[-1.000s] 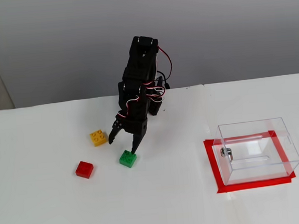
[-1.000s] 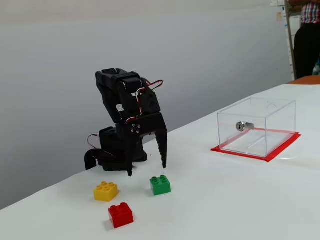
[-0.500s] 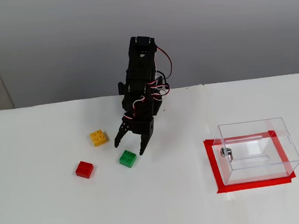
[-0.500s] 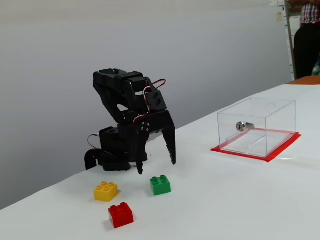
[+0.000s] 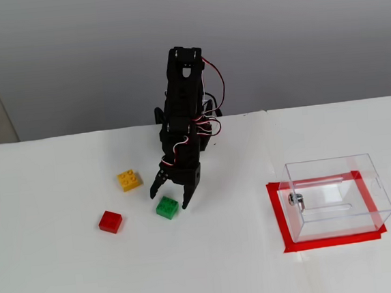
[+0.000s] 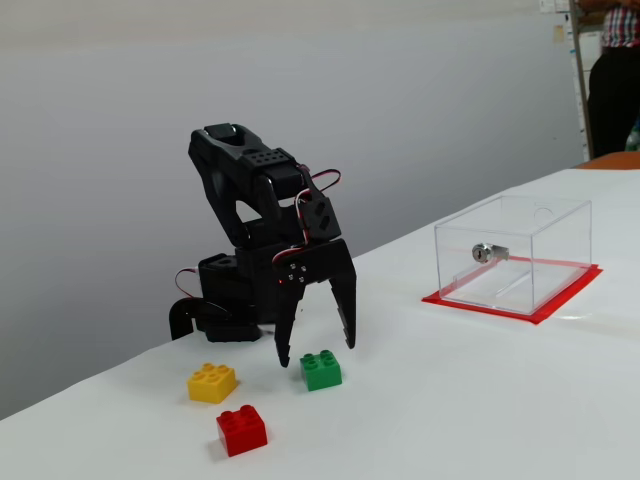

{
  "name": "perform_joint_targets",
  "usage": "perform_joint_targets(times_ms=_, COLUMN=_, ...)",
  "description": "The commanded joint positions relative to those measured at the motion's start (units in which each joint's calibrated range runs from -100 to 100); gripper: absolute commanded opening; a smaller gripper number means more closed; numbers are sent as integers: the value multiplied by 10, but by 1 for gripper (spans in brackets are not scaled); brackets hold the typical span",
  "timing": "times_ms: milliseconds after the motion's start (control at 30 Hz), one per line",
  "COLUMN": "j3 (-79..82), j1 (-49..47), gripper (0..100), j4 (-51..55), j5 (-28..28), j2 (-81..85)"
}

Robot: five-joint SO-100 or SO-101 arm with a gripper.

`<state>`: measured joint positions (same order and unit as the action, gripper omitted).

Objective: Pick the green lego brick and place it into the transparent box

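Observation:
The green lego brick lies on the white table, studs up. My black gripper hangs open just above and behind it, one finger on each side of the brick, not touching it. The transparent box stands on a red taped patch far to the right in both fixed views, with a small metal knob on its side and nothing visible inside.
A yellow brick and a red brick lie left of the green one. The arm's base stands behind the bricks. A person stands at the far right edge.
The gripper has swung forward and lowered, its open fingers moving from behind the green brick to either side of it. The bricks and box have not moved.

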<state>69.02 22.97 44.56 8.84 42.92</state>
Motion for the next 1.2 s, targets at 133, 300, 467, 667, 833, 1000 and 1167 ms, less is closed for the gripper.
perform_joint_targets(times_ms=133, j3=-14, j1=7, gripper=34, j4=-23, j5=0, j2=-32)
perform_joint_targets(times_ms=300, j3=-14, j1=7, gripper=33, j4=-23, j5=-1, j2=-62)
perform_joint_targets(times_ms=467, j3=-15, j1=7, gripper=33, j4=-23, j5=-1, j2=-76)
perform_joint_targets(times_ms=667, j3=-14, j1=7, gripper=33, j4=-23, j5=-1, j2=-76)
perform_joint_targets(times_ms=833, j3=-14, j1=17, gripper=33, j4=-23, j5=2, j2=-76)
perform_joint_targets(times_ms=1000, j3=1, j1=36, gripper=33, j4=-62, j5=-3, j2=-76)
perform_joint_targets(times_ms=1167, j3=16, j1=40, gripper=33, j4=-84, j5=-4, j2=-73)
